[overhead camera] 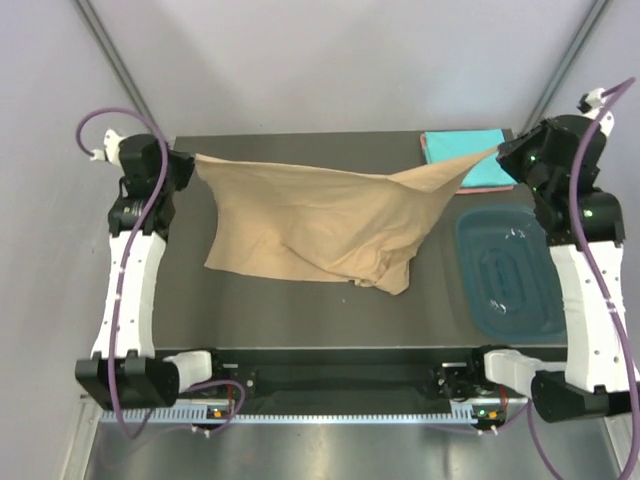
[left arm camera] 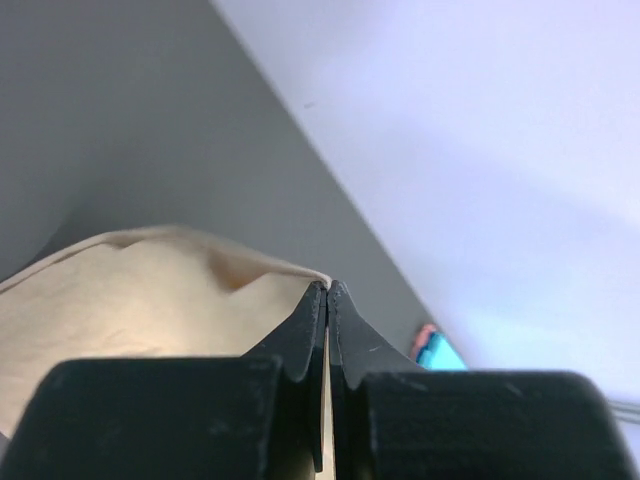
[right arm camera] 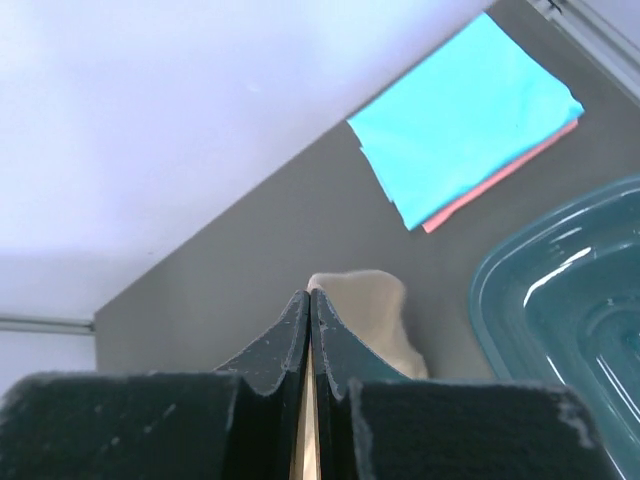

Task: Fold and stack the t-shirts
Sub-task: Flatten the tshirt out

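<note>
A tan t-shirt (overhead camera: 320, 225) hangs stretched between both arms above the dark table (overhead camera: 300, 315), its lower part sagging onto the surface. My left gripper (overhead camera: 192, 163) is shut on the shirt's left corner; the left wrist view shows the tan t-shirt (left arm camera: 150, 300) pinched at the left gripper (left arm camera: 328, 287). At the back right my right gripper (overhead camera: 500, 155) is shut on the other corner, and the tan t-shirt (right arm camera: 365, 300) pokes past the right gripper (right arm camera: 309, 295). A folded turquoise t-shirt (overhead camera: 462, 148) (right arm camera: 465, 110) lies on a salmon-pink t-shirt (right arm camera: 505, 172) at the back right.
A dark teal plastic tub (overhead camera: 510, 270) (right arm camera: 570, 310) stands at the right side of the table, under the right arm. Pale walls close in the back and sides. The arm bases and a rail sit along the near edge (overhead camera: 330, 385).
</note>
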### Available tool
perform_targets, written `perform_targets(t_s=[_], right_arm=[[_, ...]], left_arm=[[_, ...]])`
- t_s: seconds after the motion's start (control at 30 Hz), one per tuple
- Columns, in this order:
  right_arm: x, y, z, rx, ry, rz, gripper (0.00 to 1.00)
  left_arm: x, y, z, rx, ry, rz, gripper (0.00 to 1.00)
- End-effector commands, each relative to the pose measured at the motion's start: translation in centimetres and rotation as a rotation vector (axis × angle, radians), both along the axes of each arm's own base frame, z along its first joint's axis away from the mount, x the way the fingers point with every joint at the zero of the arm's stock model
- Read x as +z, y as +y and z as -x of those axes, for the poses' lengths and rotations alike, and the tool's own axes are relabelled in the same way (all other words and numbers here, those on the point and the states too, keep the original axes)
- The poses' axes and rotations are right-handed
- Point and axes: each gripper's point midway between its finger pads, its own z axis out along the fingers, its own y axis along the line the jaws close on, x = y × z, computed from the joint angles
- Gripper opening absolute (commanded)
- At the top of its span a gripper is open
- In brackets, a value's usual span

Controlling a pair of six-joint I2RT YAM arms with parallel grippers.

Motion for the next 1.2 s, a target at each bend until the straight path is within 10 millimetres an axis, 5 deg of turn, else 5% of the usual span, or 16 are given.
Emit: perform_targets(t_s=[0.0,0.23,0.43,0.57,0.67,0.8,0.83,0.87,0.93,1.0,1.03,1.1,1.17], right_arm=[[4.6,-0.4,3.9,0.019,-0.107,0.017,0.00],[10.7,-0.3,14.1,0.047,-0.343,-0.049,0.00],[15.0,0.0,22.3,0.078,-0.552,-0.156,0.00],[17.4,0.7,25.3,0.127,-0.647,-0.216,0.00],[18.2,1.2,25.3,0.157,-0.663,-0.220,0.00],[16.9,2.1,20.3,0.188,-0.568,-0.190,0.00],[17.2,2.5,19.0,0.203,-0.581,-0.187,0.00],[15.2,3.5,15.7,0.242,-0.511,-0.196,0.00],[15.4,4.7,12.5,0.298,-0.530,-0.204,0.00],[13.7,6.3,7.2,0.359,-0.451,-0.230,0.00],[12.3,6.9,3.0,0.370,-0.398,-0.240,0.00],[13.2,7.5,-0.1,0.382,-0.394,-0.223,0.00],[13.1,7.9,-5.4,0.372,-0.352,-0.192,0.00]], left_arm=[[5.2,-0.3,2.9,-0.015,-0.117,-0.012,0.00],[16.4,-1.8,11.6,-0.054,-0.406,0.019,0.00],[23.1,-1.7,19.3,-0.030,-0.575,-0.016,0.00],[25.5,-1.7,21.8,-0.022,-0.629,-0.040,0.00],[26.3,-1.2,22.5,0.005,-0.645,-0.061,0.00],[24.3,-1.8,18.6,-0.046,-0.578,-0.068,0.00],[22.4,-2.2,15.5,-0.084,-0.523,-0.061,0.00],[21.3,-2.7,13.9,-0.118,-0.489,-0.050,0.00],[17.2,-4.4,9.0,-0.226,-0.372,0.004,0.00],[15.2,-5.0,5.9,-0.264,-0.332,0.025,0.00],[13.0,-5.0,3.2,-0.262,-0.269,0.040,0.00],[12.8,-5.3,0.6,-0.272,-0.265,0.043,0.00],[10.8,-5.7,-3.2,-0.275,-0.207,0.048,0.00]])
